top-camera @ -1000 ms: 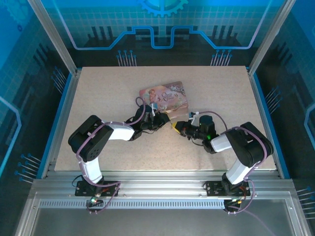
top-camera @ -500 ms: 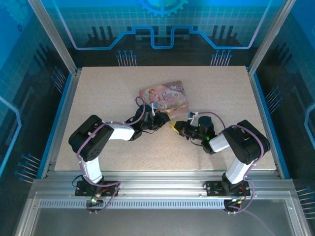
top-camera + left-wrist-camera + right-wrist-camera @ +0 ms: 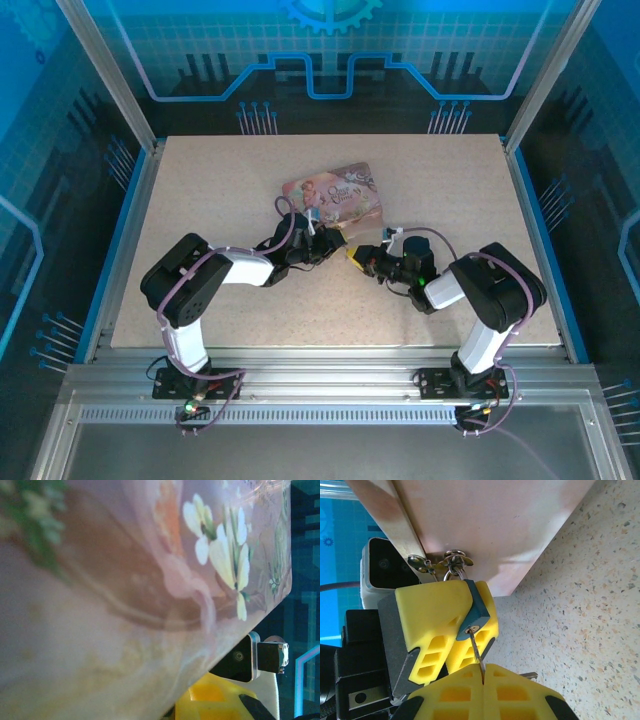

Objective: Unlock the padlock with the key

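- Looking from the right wrist, the key (image 3: pixel 479 655) is pinched between the closed fingers of the right gripper (image 3: pixel 483 676), its tip in the keyhole of the padlock (image 3: pixel 480 605).
- The left gripper (image 3: pixel 465 611) clamps the padlock, which hangs from the tin's (image 3: pixel 495 525) hasp.
- From above, key and padlock are too small to make out; both arms stretch low, with their grippers meeting at the tin's near edge.

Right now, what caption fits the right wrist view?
Right gripper pinches the key, tip at the padlock, which the left gripper holds.
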{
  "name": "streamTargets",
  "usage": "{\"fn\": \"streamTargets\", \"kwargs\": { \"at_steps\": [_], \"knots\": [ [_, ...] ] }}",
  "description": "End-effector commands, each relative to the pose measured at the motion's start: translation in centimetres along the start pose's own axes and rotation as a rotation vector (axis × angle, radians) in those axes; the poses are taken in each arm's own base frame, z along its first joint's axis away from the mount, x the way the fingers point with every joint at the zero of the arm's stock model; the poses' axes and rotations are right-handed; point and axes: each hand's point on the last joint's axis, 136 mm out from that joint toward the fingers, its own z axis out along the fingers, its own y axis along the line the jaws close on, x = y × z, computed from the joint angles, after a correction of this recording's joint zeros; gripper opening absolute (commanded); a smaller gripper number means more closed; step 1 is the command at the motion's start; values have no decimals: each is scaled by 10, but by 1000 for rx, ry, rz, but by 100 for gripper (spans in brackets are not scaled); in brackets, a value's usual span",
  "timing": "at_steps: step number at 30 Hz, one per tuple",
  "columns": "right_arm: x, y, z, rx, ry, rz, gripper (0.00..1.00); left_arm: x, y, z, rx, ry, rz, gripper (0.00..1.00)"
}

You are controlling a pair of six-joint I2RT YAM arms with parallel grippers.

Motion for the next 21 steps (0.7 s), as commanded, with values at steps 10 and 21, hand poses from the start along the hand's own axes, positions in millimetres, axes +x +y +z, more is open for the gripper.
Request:
{"fn": "streamTargets", "kwargs": {
  "at_steps": [10, 21],
  "knots": [
    [-11, 15, 10, -86, -94, 105, 0, 7, -18, 0, 96, 37, -16, 11],
    [-15, 9, 20, -117, -138, 272, 0, 8, -24, -2, 119, 47, -18, 7]
  ]
}}
